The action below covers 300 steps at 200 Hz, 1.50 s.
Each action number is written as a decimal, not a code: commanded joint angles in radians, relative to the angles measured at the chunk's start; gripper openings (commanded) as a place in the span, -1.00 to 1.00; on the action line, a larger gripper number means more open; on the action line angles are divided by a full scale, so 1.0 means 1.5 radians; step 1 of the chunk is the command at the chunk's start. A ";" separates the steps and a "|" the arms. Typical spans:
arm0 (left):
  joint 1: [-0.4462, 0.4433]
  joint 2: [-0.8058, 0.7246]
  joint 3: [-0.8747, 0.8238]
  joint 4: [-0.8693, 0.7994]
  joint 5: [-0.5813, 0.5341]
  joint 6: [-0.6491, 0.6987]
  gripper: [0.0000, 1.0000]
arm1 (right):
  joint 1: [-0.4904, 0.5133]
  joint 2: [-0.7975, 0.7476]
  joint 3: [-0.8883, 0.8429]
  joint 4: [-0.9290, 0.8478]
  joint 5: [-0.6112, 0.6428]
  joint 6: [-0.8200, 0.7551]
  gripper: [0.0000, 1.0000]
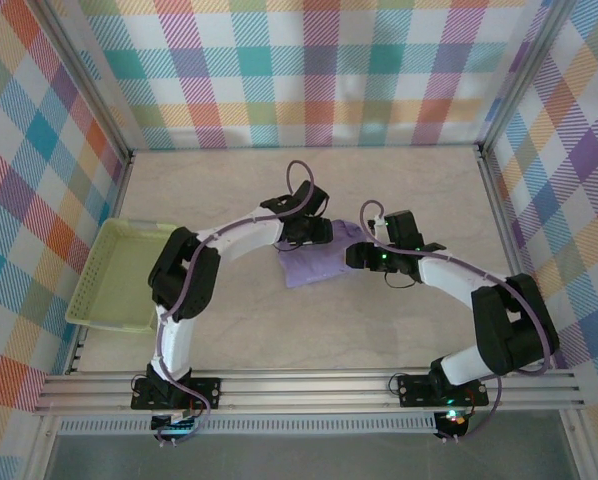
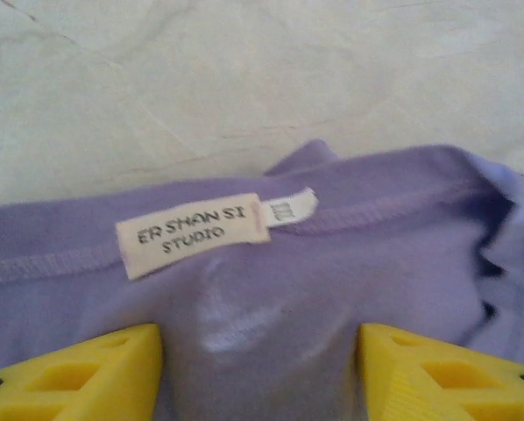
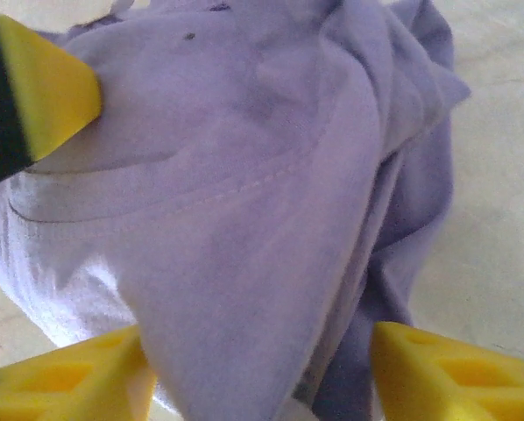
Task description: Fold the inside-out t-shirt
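The inside-out t-shirt [image 1: 314,265] lies bunched in a lavender heap at the middle of the table. My left gripper [image 1: 317,232] is at its far-left edge and my right gripper [image 1: 357,256] at its right edge. In the left wrist view the collar seam and a white brand label [image 2: 192,232] face up. The left gripper [image 2: 260,368] stands open, its yellow fingers [image 2: 87,373] wide apart over a hump of cloth. In the right wrist view the right gripper [image 3: 258,368] is open astride a thick fold of the shirt [image 3: 244,219]. The left gripper's yellow fingertip [image 3: 47,88] shows at the upper left.
A pale green mesh tray [image 1: 119,275] sits at the table's left edge. Plaid walls close the left, back and right sides. A metal rail [image 1: 309,385] with both arm bases runs along the near edge. Bare tabletop [image 1: 309,180] surrounds the shirt.
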 commanded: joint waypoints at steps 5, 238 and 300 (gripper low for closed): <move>0.023 0.035 0.031 -0.022 -0.011 -0.009 0.21 | -0.001 0.022 0.008 -0.005 0.024 0.011 -0.10; -0.057 -0.194 -0.300 0.122 -0.049 -0.044 0.35 | 0.014 0.287 0.477 -0.331 0.176 -0.081 0.10; -0.073 -0.160 -0.284 0.105 -0.055 -0.028 0.37 | 0.005 0.388 0.578 -0.349 0.214 -0.103 -0.40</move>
